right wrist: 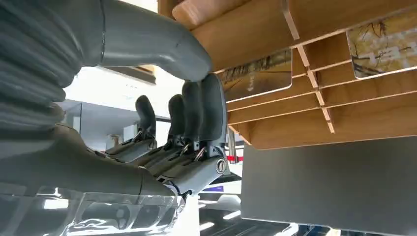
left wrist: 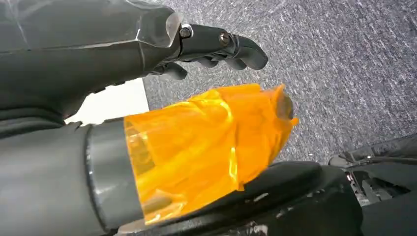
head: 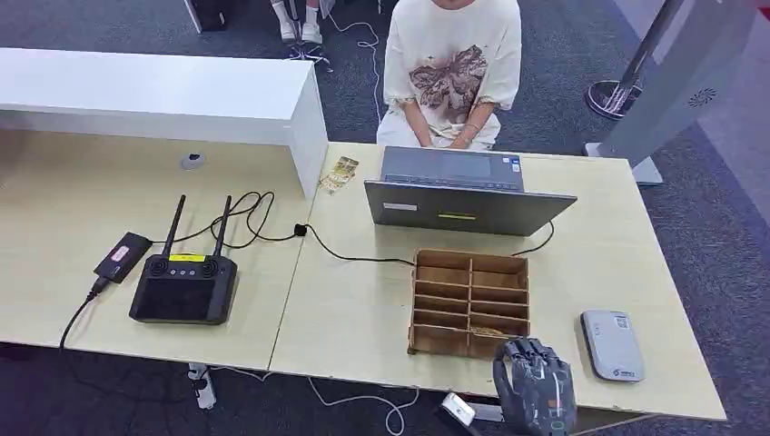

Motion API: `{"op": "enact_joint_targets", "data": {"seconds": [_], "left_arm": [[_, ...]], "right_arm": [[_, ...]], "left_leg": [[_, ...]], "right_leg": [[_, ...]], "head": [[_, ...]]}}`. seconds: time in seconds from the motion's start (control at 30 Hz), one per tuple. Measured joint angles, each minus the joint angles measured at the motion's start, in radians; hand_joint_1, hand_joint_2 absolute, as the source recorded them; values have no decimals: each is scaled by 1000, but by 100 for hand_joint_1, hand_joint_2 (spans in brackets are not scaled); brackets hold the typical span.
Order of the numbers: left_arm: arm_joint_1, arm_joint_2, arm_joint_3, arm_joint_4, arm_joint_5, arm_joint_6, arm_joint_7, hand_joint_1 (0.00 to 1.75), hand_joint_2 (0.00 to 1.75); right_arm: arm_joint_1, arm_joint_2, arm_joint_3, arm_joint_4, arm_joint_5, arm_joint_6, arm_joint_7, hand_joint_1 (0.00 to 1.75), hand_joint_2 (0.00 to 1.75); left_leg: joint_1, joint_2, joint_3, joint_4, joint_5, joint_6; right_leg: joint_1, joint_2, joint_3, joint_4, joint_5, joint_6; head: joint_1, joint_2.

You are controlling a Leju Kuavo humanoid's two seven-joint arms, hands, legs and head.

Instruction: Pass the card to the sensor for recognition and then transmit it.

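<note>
Right hand (head: 536,386) — thumb and index fingertips together, holding nothing — by the wooden organizer (head: 469,302).

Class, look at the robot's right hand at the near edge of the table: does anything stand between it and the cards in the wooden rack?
Nothing visible does. The right hand sits at the near edge of the wooden rack, and in the right wrist view its fingers are right at the edge of a card in a slot, with no visible space between them.

My right hand (right wrist: 192,123) has a grey ribbed wrist cover, a thick grey thumb, darker fingers and a clear casing behind them. My left hand (left wrist: 216,46) shows screws; its thumb wears orange film.
</note>
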Motion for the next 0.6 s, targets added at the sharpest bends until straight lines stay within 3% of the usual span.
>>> {"op": "enact_joint_targets", "data": {"seconds": [0.6], "left_arm": [[-1, 0, 0, 0, -9, -6, 20, 0, 0]], "right_arm": [[0, 12, -21, 25, 8, -2, -11, 119, 175]], "left_leg": [[0, 0, 0, 0, 0, 0]], "right_leg": [[0, 0, 0, 0, 0, 0]], "head": [[0, 0]]}}
